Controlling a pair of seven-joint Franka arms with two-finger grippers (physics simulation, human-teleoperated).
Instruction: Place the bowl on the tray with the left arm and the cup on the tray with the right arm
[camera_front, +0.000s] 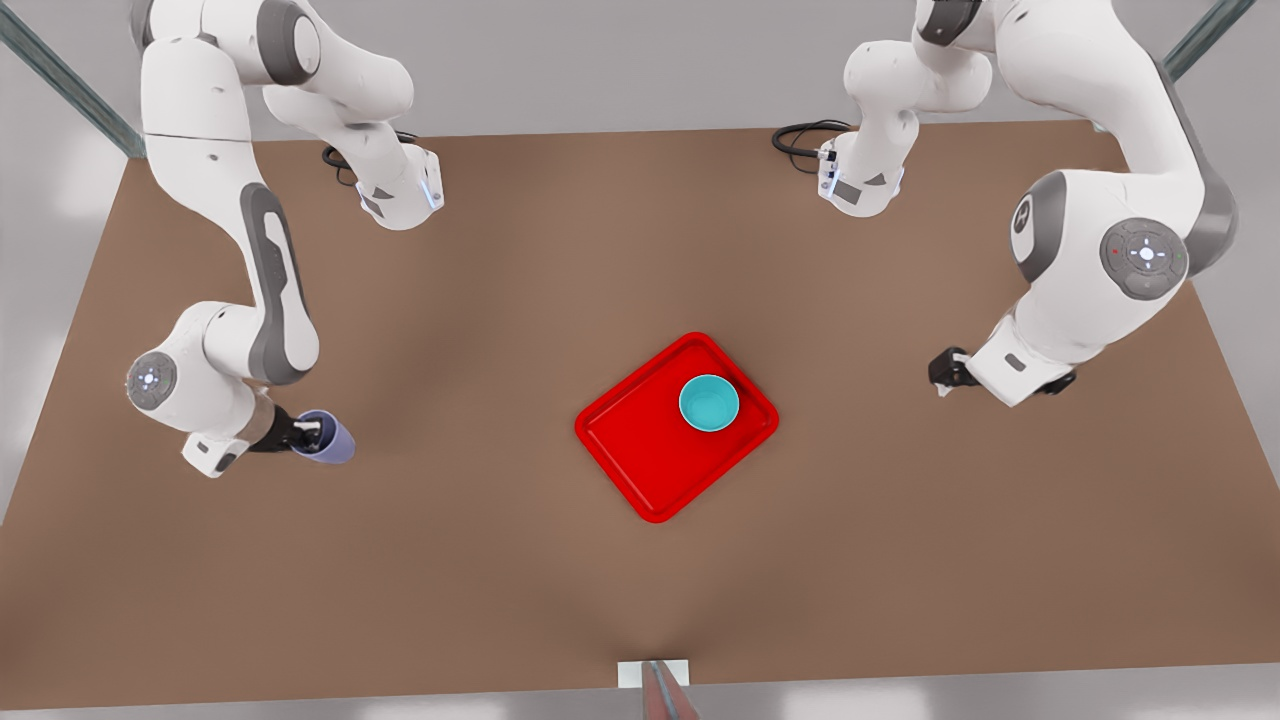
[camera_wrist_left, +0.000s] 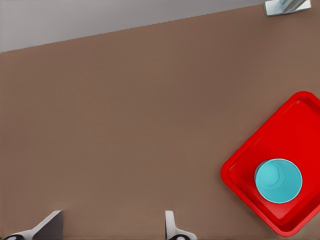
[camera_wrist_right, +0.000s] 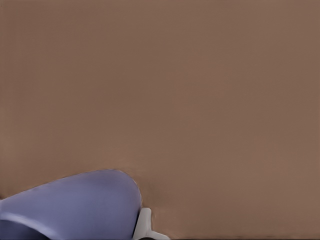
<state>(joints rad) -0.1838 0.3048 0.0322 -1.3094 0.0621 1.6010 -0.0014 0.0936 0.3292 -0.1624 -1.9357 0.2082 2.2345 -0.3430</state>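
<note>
I see bowl (camera_front: 709, 403) on tray (camera_front: 640, 465) mid worktop (camera_front: 640, 580), left claw (camera_wrist_left: 112, 231) spread and empty at front view's right, right claw (camera_front: 308, 434) pinching cup (camera_front: 327, 438) far at front view's left

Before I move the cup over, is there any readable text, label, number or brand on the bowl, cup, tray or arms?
No readable text anywhere.
Bowl, cup, tray: plain, unmarked.
Arm joint at the front view's right: small button symbols, no letters or numbers legible.
</note>
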